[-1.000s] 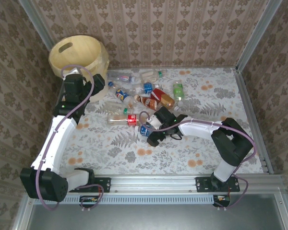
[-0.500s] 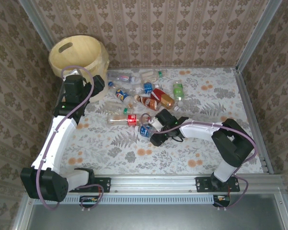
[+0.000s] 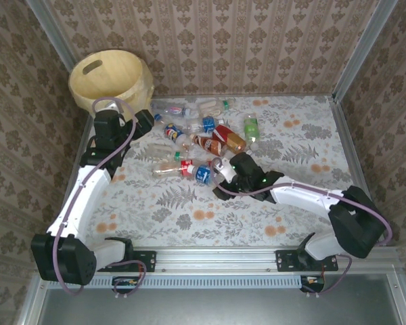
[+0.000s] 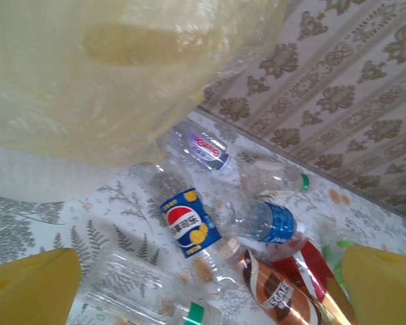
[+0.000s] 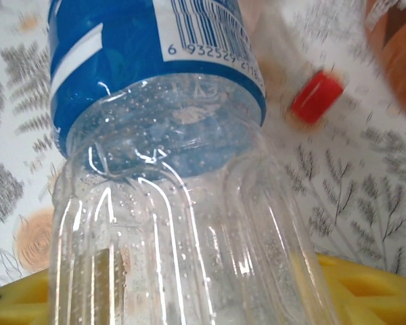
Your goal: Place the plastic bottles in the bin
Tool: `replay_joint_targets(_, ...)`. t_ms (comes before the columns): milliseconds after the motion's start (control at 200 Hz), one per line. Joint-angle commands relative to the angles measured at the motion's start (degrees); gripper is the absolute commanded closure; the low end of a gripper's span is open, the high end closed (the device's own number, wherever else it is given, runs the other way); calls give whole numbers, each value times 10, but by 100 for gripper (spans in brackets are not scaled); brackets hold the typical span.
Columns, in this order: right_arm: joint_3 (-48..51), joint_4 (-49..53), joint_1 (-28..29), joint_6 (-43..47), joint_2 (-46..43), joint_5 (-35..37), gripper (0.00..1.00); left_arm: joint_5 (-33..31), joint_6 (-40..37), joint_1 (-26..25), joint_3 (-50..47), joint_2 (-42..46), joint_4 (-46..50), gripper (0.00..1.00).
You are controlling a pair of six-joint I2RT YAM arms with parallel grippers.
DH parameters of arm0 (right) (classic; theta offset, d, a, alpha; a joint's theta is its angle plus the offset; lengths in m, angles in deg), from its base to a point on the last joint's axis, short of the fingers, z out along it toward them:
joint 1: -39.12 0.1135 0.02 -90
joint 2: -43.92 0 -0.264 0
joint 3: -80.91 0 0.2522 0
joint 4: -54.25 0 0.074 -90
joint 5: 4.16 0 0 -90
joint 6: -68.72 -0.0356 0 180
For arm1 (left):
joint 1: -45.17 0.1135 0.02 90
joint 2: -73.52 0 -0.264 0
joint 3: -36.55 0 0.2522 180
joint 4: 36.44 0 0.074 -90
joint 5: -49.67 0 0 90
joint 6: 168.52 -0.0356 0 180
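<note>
Bin: a round cream bucket (image 3: 122, 74) stands upright in the far left corner of the table (image 3: 291, 203), against the patterned wall. What shows of its inside is plain cream.
Bottles: a loose heap of plastic bottles (image 3: 203, 128) lies on the flowered table, starting just right of the bin and spreading toward the middle.
Among the heap: a green bottle (image 3: 252, 127) lies at the far right end. A brown-labelled bottle (image 3: 216, 144) is in the middle. A Pepsi bottle (image 4: 189, 227) lies near the bin's wall.
Left gripper: the left gripper (image 3: 143, 120) hangs beside the bin, above the left end of the heap. Its yellow fingers (image 4: 34, 288) are spread wide apart with nothing held.
Right gripper: the right gripper (image 3: 216, 177) is at the near edge of the heap, clamped on a blue-labelled bottle (image 5: 155, 61).
Held bottle: its clear body sits between the yellow pads (image 5: 365, 284), and a red cap (image 5: 316, 97) lies just beyond it.
</note>
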Motion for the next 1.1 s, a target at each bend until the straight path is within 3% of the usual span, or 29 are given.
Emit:
replay_joint_targets(0, 19, -79, -7, -30, -42, -11, 47, 52, 10, -8, -13, 1, -53, 0)
replay_joint_targets(155, 46, -186, -40, -112, -65, -22, 48, 123, 5, -18, -34, -4, -96, 0)
replay_joint_targets(345, 63, -275, -59, -166, -48, -5, 49, 248, 31, -48, -74, -30, -224, 0)
replay_joint_targets(590, 67, -374, -64, -242, -15, 28, 50, 263, 83, -106, -96, -88, -345, 0)
replay_joint_targets(790, 50, -402, -64, -304, 25, 17, 50, 304, 71, -162, -71, -140, -409, 0)
replay_joint_targets(915, 36, -413, -63, -313, 43, 3, 50, 263, 31, -211, -61, -155, -399, 0)
replay_joint_targets(1095, 30, -434, -64, -329, 48, 5, 50, 174, 46, -229, -56, -172, -374, 0)
